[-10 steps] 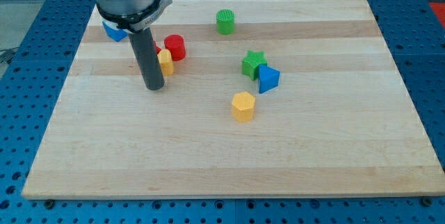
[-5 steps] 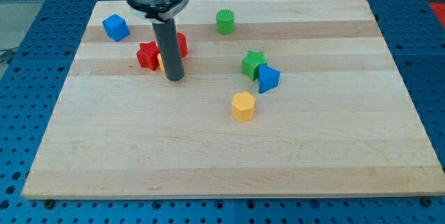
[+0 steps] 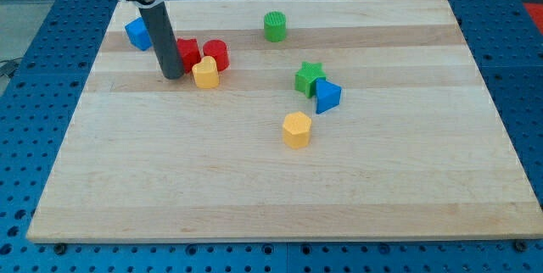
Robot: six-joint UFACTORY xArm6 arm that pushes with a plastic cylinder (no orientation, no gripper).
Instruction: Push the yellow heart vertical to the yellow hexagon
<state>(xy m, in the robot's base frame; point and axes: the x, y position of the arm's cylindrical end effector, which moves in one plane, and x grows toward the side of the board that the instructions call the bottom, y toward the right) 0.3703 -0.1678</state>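
Note:
The yellow heart (image 3: pixel 204 73) lies in the upper left part of the wooden board (image 3: pixel 280 180). The yellow hexagon (image 3: pixel 297 130) lies near the board's middle, to the right of and below the heart. My tip (image 3: pixel 172 76) rests on the board just left of the heart, with a small gap between them. The rod stands in front of a red star (image 3: pixel 187 52) and hides part of it. A red cylinder (image 3: pixel 215 54) sits just above the heart, touching or nearly touching it.
A blue cube (image 3: pixel 136 33) lies at the upper left, partly behind the rod. A green cylinder (image 3: pixel 275 26) lies at the top centre. A green star (image 3: pixel 310 78) and a blue triangular block (image 3: pixel 327 96) sit together right of centre, above the hexagon.
My tip went right across the heart's front, then came back left and up to the heart's left side. The heart stays about where it was.

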